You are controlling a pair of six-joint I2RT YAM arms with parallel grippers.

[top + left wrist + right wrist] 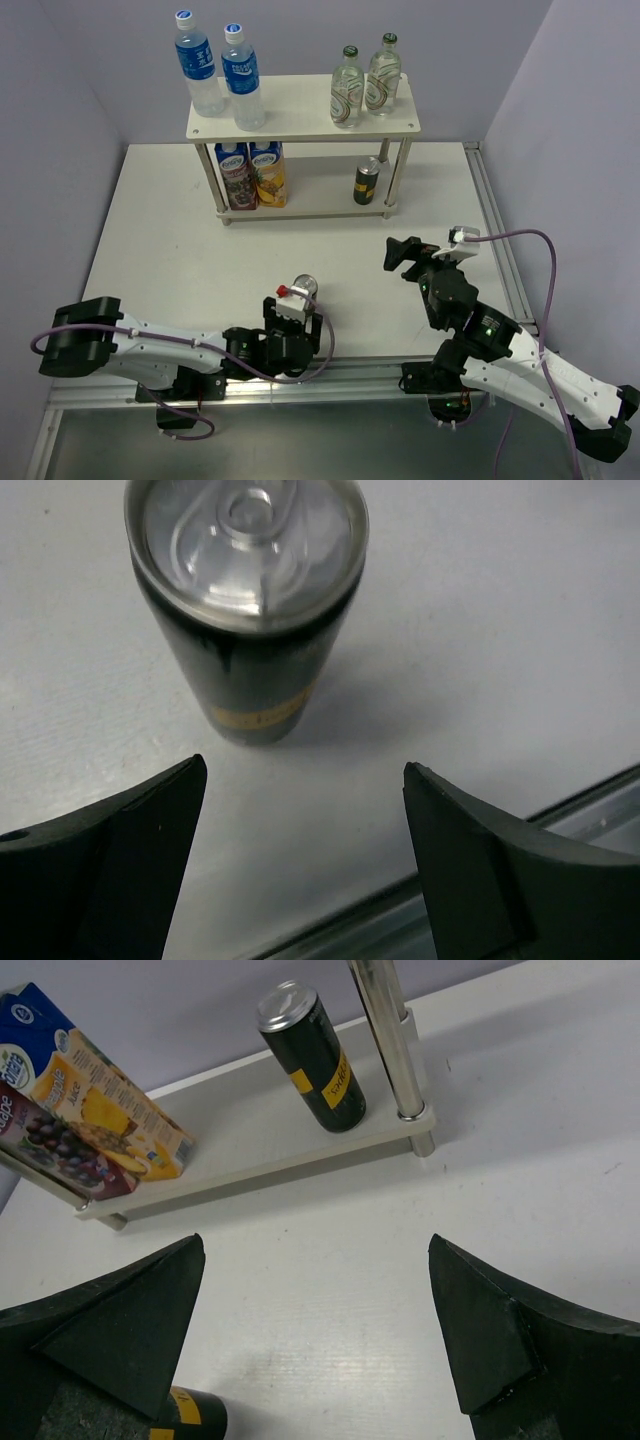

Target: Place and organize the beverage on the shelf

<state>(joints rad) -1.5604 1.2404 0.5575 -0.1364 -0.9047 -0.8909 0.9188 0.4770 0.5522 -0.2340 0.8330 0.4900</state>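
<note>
The shelf (pixel 300 122) stands at the back of the table. Its top board holds two blue-capped water bottles (pixel 222 72) on the left and two green-capped glass bottles (pixel 363 82) on the right. One dark can (pixel 367 181) stands on the lower board, and shows in the right wrist view (pixel 315 1060). The other dark can (pixel 306 286) stands upright on the table near the front edge. My left gripper (pixel 297 312) is open just in front of this can (pixel 250 610), not touching it; in its wrist view the gripper (pixel 305 770) is empty. My right gripper (pixel 404 258) is open and empty, facing the shelf (pixel 250 1140).
Two juice cartons (pixel 250 174) stand on the lower board's left side, also in the right wrist view (pixel 90 1100). A silver shelf leg (pixel 385 1040) stands beside the shelved can. The table's metal front rail (pixel 560 810) runs close in front of my left gripper.
</note>
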